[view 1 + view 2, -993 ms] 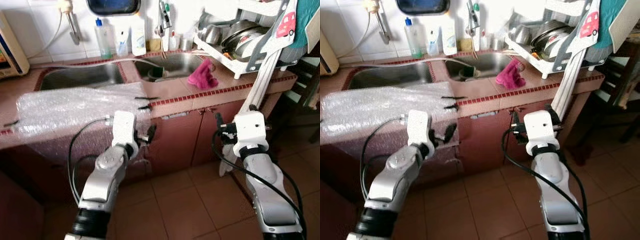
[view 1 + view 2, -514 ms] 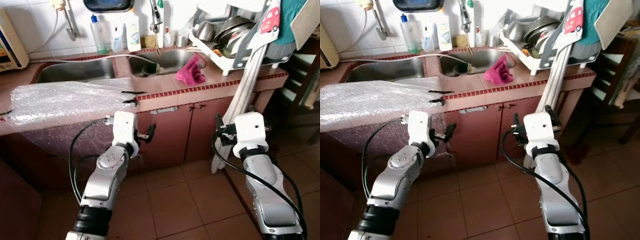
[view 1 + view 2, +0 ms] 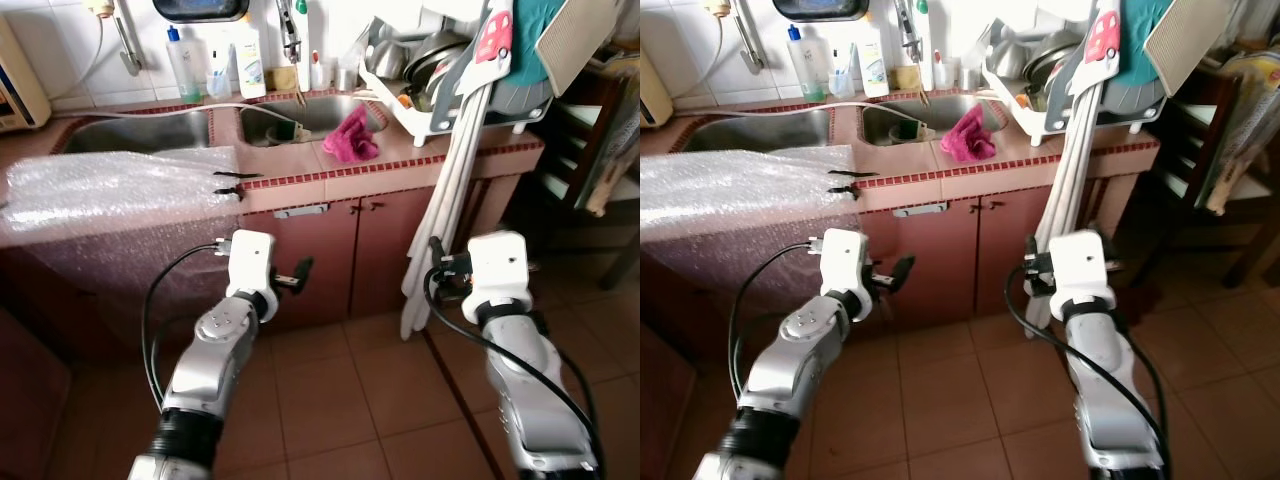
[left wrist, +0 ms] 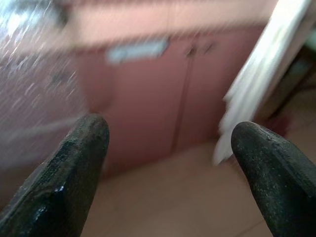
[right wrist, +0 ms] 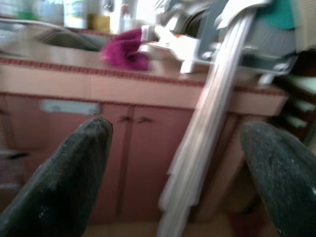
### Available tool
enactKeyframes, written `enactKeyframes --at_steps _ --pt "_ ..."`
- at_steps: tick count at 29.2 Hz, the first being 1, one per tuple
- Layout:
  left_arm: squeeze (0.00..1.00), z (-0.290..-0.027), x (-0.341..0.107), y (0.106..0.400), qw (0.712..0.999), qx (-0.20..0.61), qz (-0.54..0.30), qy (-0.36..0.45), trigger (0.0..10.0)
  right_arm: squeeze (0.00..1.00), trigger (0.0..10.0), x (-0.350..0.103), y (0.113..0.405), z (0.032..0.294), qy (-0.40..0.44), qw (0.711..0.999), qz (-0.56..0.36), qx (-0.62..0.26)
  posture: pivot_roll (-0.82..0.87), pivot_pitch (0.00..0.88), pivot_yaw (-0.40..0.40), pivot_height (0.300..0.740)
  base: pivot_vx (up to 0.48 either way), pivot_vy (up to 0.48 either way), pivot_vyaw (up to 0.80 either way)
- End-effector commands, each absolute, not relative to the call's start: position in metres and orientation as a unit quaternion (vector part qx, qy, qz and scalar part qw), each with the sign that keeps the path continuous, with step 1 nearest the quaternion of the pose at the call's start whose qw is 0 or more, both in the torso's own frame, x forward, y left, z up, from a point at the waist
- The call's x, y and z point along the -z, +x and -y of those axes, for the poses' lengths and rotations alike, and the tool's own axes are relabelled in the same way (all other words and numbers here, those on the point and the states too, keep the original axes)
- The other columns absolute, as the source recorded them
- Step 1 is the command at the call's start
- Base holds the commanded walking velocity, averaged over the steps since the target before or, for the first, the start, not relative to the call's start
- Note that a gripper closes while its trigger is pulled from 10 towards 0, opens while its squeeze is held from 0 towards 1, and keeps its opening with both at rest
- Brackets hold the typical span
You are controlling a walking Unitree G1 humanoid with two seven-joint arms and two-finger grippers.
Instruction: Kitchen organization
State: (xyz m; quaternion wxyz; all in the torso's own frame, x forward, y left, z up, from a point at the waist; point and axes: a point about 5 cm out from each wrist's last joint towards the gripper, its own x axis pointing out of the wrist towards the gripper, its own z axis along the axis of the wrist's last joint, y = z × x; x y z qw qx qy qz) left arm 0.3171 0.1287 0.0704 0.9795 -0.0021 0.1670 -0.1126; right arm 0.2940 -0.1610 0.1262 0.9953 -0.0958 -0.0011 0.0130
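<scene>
Before two sinks (image 3: 300, 118), left claw (image 4: 168, 163) and right claw (image 5: 182, 173) gape.

Both eye views look forward and down from the head at the counter (image 3: 330, 180), cupboard doors (image 3: 350, 250) and floor (image 3: 940, 400). Each wrist view looks along its own fingers, nearer and lower, at those doors; the white cloth shows in all.

Both silver arms reach forward — left tool (image 4: 168, 163) and right tool (image 5: 182, 173) spread wide, empty.
</scene>
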Motion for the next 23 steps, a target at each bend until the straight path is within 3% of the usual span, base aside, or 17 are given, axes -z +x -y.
enactKeyframes --at_steps 1,9,10,12,16,23 --pt "0.00 -0.136 -0.059 0.319 0.979 0.099 -0.180 0.011 10.0 0.00 10.0 -0.124 0.304 0.157 -0.088 0.996 0.009 -0.021 -0.05 0.000 0.040 0.740 0.000 0.000 0.00" --pt "0.00 -0.153 -0.025 0.314 0.965 0.069 -0.247 0.057 10.0 0.00 10.0 -0.077 0.317 0.162 -0.086 0.993 -0.077 -0.022 -0.04 0.000 0.031 0.740 0.000 0.000 0.00" --pt "0.00 -0.160 -0.011 0.307 0.955 0.060 -0.283 0.071 10.0 0.00 10.0 -0.053 0.314 0.170 -0.063 0.989 -0.131 -0.010 -0.04 0.000 0.024 0.740 0.000 0.000 0.00" --pt "0.00 -0.162 -0.006 0.304 0.950 0.058 -0.297 0.076 10.0 0.00 10.0 -0.044 0.312 0.173 -0.053 0.987 -0.153 -0.004 -0.04 0.000 0.024 0.740 0.000 0.000 0.00" --pt "0.00 -0.176 0.020 0.281 0.923 0.054 -0.356 0.134 10.0 0.00 10.0 -0.006 0.294 0.180 -0.025 0.970 -0.240 0.000 -0.02 0.000 0.007 0.740 0.000 0.000 0.00" --pt "0.00 -0.199 0.053 0.238 0.880 0.012 -0.453 0.145 10.0 0.00 10.0 0.044 0.246 0.187 -0.067 0.930 -0.361 0.001 -0.03 0.000 0.012 0.740 0.000 0.000 0.00"
